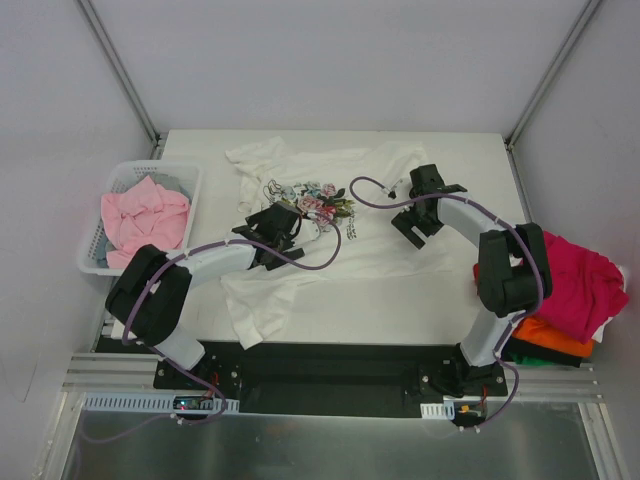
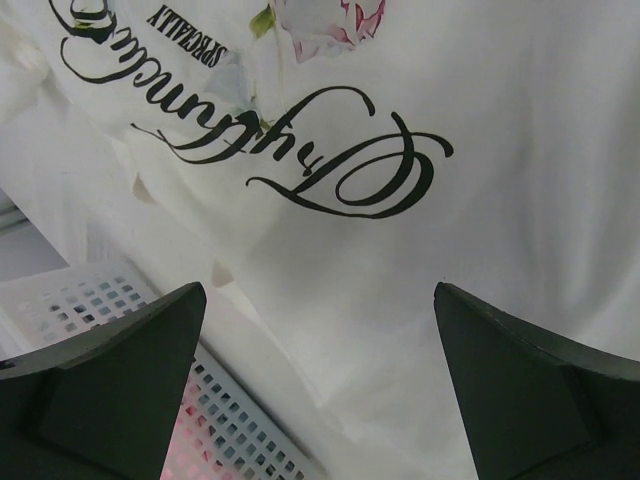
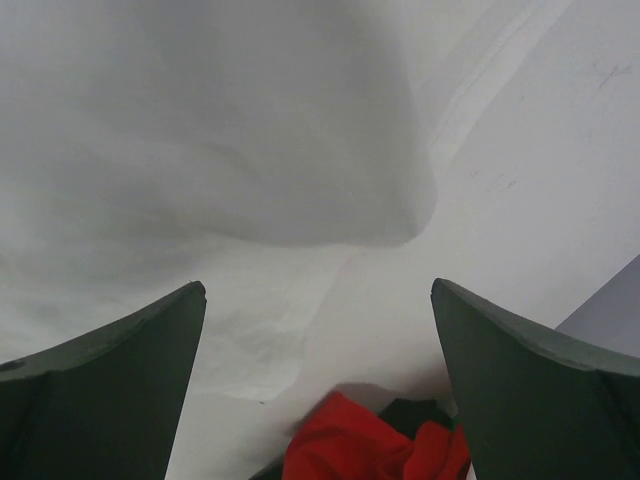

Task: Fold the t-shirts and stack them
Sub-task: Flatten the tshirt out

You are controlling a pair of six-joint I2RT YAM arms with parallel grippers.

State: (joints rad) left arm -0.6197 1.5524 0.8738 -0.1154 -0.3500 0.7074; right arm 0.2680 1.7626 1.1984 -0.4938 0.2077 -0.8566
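- The white printed t-shirt [image 1: 400, 265] lay spread across mid-frame, its lower-left hem bunched.
- My left gripper [image 2: 318, 292] and right gripper [image 3: 318, 292] hovered over it, jaws apart, empty.
- Risk: pinching that bunched hem, possibly doubled, would skew my fold.

Dark t-shirt [image 1: 545, 358] mostly beneath orange t-shirt [image 1: 555, 338]

1. The left arm stretches forward and inward, elbow low; the left pincer [image 1: 281, 222] gapes wide, gripping nothing.
2. The right arm folds inward; the right pincer [image 1: 421, 208] gapes wide too, empty.
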